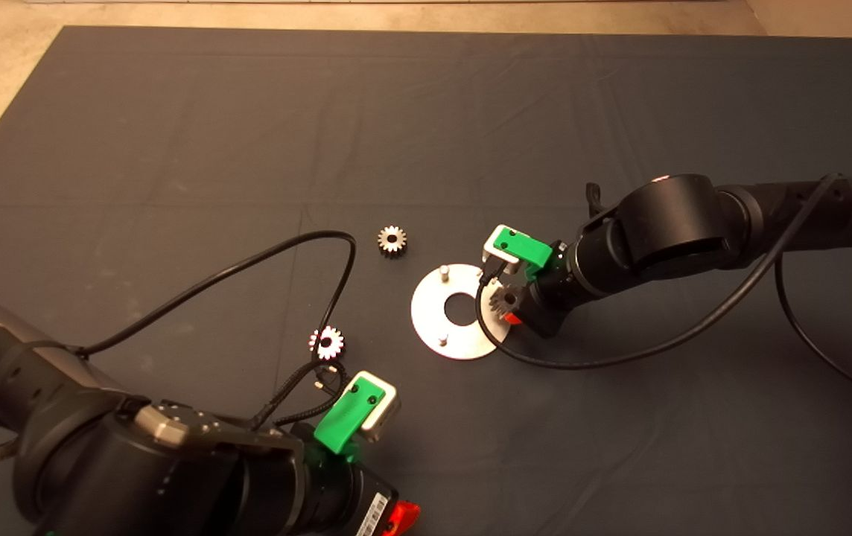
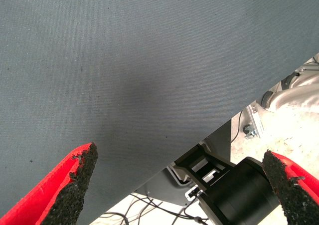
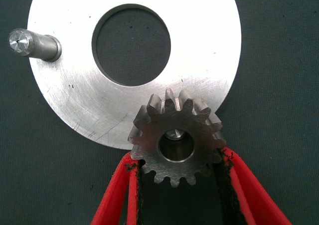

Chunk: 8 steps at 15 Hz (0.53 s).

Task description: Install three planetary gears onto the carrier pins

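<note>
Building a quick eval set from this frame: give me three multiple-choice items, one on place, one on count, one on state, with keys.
1. Where is the gear held by the right pincer?
A. over a pin at the disc's rim
B. in the disc's centre hole
C. on the mat far from the disc

2. How many gears lie loose on the mat?
A. none
B. two
C. three

3. The left pincer is:
A. shut on a gear
B. open, holding nothing
C. pressing on the disc

Key: 1 A, the pin tip shows through the bore of the held gear over the disc. 2 B, one gear, another. 3 B, its fingers are spread over bare mat.
</note>
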### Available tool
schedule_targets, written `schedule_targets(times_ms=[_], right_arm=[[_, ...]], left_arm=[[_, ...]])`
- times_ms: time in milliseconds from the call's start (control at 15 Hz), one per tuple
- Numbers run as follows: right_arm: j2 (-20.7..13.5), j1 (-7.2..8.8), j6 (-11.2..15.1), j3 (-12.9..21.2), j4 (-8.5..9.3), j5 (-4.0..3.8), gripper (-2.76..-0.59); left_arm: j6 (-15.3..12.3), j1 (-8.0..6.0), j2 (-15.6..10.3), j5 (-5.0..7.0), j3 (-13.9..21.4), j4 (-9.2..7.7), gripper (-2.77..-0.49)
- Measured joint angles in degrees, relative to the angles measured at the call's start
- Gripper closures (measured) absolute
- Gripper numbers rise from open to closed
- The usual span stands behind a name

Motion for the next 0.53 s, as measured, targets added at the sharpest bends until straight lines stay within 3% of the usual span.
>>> schedule_targets(times_ms=[533], right_arm=[[0.33, -0.02, -0.26, -0.88, 0.02, 0.05, -0.80]], left_arm=[[0.00, -0.01, 0.01, 0.00, 0.00, 0.00, -2.37]])
